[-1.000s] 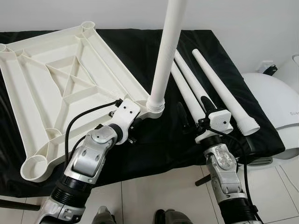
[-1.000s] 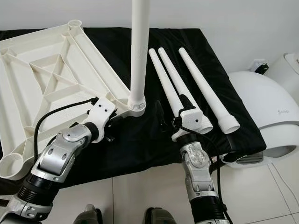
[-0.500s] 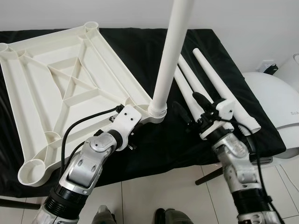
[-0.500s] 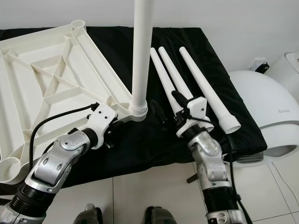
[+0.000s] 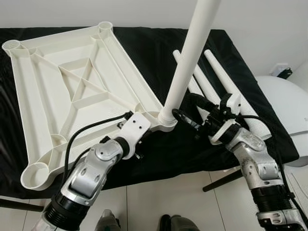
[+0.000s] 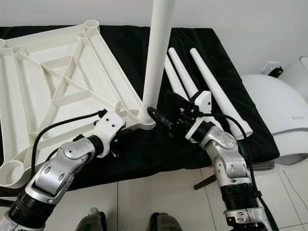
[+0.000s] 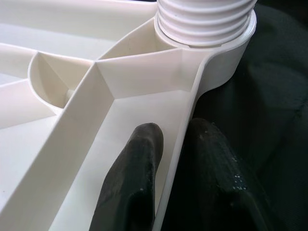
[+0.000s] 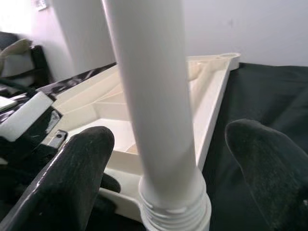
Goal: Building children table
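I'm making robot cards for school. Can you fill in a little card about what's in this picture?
Tabletop: white tabletop, upside down on black cloth
Standing leg: upright leg in the near corner socket
Spare legs: three spare legs lying on the cloth
Left pincer: left pincer clamped on the tabletop's rim
Right pincer: right pincer open just short of the upright leg's base

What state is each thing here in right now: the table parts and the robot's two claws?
White plastic tabletop: upside down on black cloth.
Upright white leg: standing in corner socket, threads showing.
Three loose white legs: lying flat.
Left claw: shut on tabletop's rim.
Right claw: open just short of upright leg.
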Robot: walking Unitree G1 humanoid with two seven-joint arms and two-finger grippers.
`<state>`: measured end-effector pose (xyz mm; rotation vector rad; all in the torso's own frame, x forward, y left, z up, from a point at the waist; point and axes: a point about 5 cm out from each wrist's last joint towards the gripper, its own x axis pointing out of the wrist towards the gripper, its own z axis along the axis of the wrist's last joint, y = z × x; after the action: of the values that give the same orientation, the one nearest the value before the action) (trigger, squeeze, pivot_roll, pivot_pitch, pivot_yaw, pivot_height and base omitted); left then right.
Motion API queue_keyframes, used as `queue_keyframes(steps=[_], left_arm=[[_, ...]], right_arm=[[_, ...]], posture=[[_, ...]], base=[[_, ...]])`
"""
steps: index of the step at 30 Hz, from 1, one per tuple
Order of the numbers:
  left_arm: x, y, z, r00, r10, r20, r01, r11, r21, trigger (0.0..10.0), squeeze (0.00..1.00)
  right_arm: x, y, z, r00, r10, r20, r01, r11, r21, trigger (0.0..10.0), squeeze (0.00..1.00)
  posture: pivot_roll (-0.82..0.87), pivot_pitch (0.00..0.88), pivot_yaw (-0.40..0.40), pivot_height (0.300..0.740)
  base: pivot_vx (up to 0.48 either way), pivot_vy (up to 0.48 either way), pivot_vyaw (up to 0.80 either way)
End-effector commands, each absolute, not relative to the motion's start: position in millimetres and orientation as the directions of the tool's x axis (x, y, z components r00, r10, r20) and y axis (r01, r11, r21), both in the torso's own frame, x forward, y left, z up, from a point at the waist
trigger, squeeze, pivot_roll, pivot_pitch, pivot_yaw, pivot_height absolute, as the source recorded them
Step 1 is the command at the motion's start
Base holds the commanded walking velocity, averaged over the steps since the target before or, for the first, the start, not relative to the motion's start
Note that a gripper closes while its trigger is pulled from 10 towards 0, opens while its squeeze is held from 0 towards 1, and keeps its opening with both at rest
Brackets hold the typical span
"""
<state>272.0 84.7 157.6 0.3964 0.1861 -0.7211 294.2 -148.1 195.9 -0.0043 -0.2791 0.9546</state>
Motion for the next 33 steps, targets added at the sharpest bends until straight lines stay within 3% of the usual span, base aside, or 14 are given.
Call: queue_keyframes(steps=[1,31,32,33], left_arm=[[260.2,72.3,158.2,0.596,-0.732,-0.330,0.803,0.546,0.241,10.0,0.00],[259.9,65.6,165.8,0.589,-0.742,-0.321,0.808,0.530,0.258,10.0,0.00],[259.6,65.4,165.8,0.589,-0.741,-0.322,0.808,0.530,0.258,10.0,0.00],[259.3,65.4,165.8,0.589,-0.741,-0.322,0.808,0.529,0.258,10.0,0.00]], right_arm=[[294.0,-148.7,197.0,0.523,0.823,0.222,-0.821,0.556,-0.128,10.0,0.00],[326.1,-124.4,189.4,0.399,0.907,0.137,-0.885,0.420,-0.199,10.0,0.00],[327.6,-124.2,189.6,0.397,0.908,0.136,-0.885,0.418,-0.203,9.1,0.00],[328.5,-124.3,190.0,0.396,0.908,0.137,-0.885,0.418,-0.206,9.1,0.00]], posture=[[0.08,0.160,-0.075,0.740],[0.09,0.155,-0.066,0.740],[0.09,0.156,-0.067,0.740],[0.09,0.156,-0.067,0.740]], base=[[0.000,0.000,0.00],[0.000,0.000,0.00],[0.000,0.000,0.00],[0.000,0.000,0.00]])
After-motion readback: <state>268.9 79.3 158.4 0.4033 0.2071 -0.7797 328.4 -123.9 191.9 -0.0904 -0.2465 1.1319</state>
